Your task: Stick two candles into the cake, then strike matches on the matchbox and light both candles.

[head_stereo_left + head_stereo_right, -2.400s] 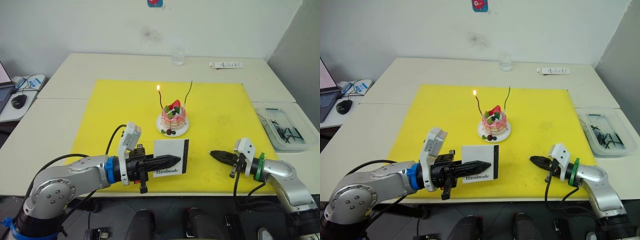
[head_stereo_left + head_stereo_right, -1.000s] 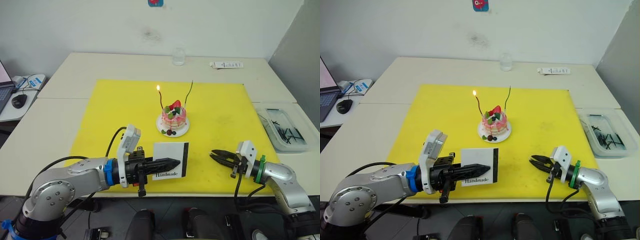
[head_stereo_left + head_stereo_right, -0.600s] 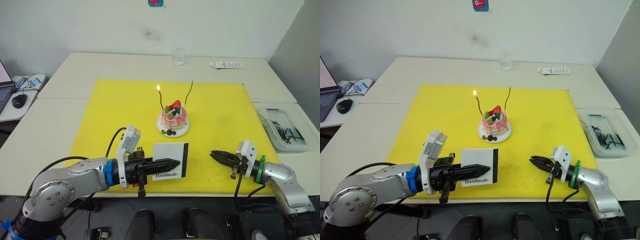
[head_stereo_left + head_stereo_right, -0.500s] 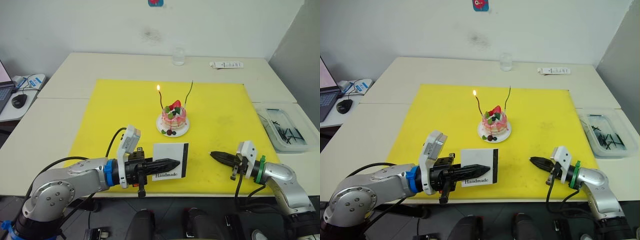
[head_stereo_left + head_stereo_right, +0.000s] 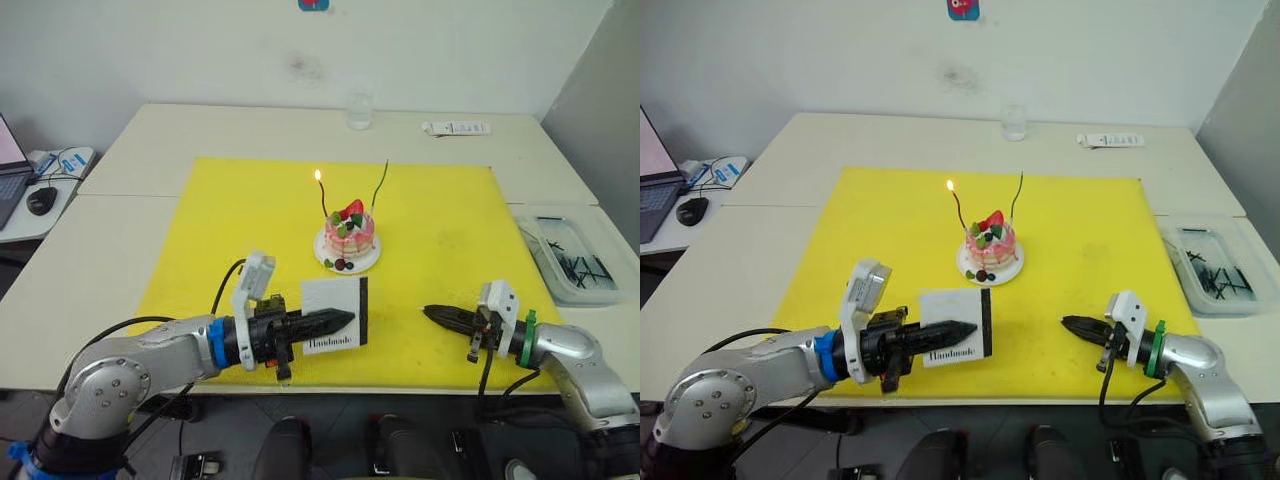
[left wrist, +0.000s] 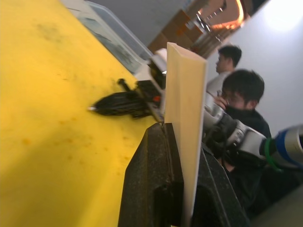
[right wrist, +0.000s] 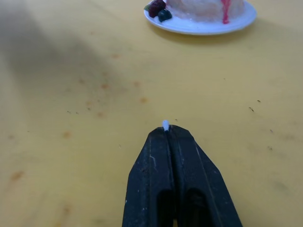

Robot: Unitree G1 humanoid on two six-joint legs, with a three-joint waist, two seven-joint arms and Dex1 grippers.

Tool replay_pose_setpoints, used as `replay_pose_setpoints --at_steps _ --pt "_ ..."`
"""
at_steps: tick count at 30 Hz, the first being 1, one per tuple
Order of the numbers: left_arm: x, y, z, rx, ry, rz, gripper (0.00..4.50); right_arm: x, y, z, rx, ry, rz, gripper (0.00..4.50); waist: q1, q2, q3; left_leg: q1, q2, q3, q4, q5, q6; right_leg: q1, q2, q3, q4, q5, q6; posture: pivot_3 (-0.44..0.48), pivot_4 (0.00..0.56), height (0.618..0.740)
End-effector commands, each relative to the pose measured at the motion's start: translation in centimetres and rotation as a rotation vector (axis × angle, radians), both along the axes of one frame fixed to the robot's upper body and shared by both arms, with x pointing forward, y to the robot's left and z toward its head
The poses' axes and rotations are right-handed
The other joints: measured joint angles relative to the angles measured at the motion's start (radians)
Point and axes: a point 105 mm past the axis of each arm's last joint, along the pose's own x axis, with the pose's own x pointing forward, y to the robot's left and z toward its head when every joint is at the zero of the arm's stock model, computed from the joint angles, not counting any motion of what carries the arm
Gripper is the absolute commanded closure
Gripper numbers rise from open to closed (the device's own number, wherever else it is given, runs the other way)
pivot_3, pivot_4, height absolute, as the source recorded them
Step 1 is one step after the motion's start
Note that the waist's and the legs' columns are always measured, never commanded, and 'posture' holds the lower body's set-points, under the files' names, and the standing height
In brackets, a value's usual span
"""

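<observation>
The pink cake stands on its white plate mid-mat. Both candles are stuck in it: the dark red candle burns with a small flame, and the green candle is unlit. My left gripper is shut on the white matchbox, which it holds upright on edge above the mat's front. To the right, my right gripper hovers low over the mat, shut on a match. Just the match's small white tip pokes out between the fingertips.
The yellow mat covers the table's middle. A clear tray with dark matches sits at the right edge. A glass and a white remote lie at the back. A mouse rests on the left side table.
The right gripper has just closed and is now shut, staying low over the mat. The left gripper still holds the matchbox in about the same place.
</observation>
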Motion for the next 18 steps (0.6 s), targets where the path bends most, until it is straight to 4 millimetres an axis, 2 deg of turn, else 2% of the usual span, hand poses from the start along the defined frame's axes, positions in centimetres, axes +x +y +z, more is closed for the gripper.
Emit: replay_pose_setpoints --at_steps 1,4,8,10,18 --pt "1.9 0.5 -0.2 0.017 0.017 0.083 4.5 -0.2 2.0 5.5 -0.003 -0.125 0.069 4.46 -0.002 0.0 0.0 0.0 0.001 0.0 0.0 0.0 0.0 0.0 0.001 0.0 0.0 0.0 0.0 0.0 0.15 0.74" --pt "2.9 0.1 -0.2 0.008 0.023 0.106 4.5 0.2 4.0 7.9 -0.024 -0.193 0.095 4.46 -0.002 -0.001 0.001 0.0 0.001 -0.002 0.0 0.0 0.0 0.0 0.002 -0.001 0.0 0.0 0.0 0.0 0.15 0.74" --pt "3.8 -0.7 -0.3 -0.022 0.031 0.137 4.5 0.4 6.3 9.2 -0.045 -0.246 0.125 4.46 -0.001 -0.001 0.001 -0.005 0.0 -0.002 0.0 0.0 0.0 -0.003 0.002 -0.002 -0.001 0.0 0.001 0.0 0.15 0.74" --pt "4.0 -1.1 0.0 -0.048 0.038 0.141 4.5 0.4 7.1 9.7 -0.057 -0.272 0.137 4.46 -0.001 -0.001 0.001 -0.008 0.0 -0.002 0.0 0.0 0.0 -0.006 0.002 -0.002 -0.001 0.003 0.008 0.0 0.15 0.74" --pt "4.1 -1.7 0.2 -0.052 0.036 0.13 4.5 0.7 7.8 9.9 -0.097 -0.307 0.162 4.46 -0.001 -0.002 0.001 -0.015 -0.001 -0.002 0.001 0.0 0.0 -0.011 0.003 -0.002 0.0 0.002 0.01 0.0 0.15 0.74"
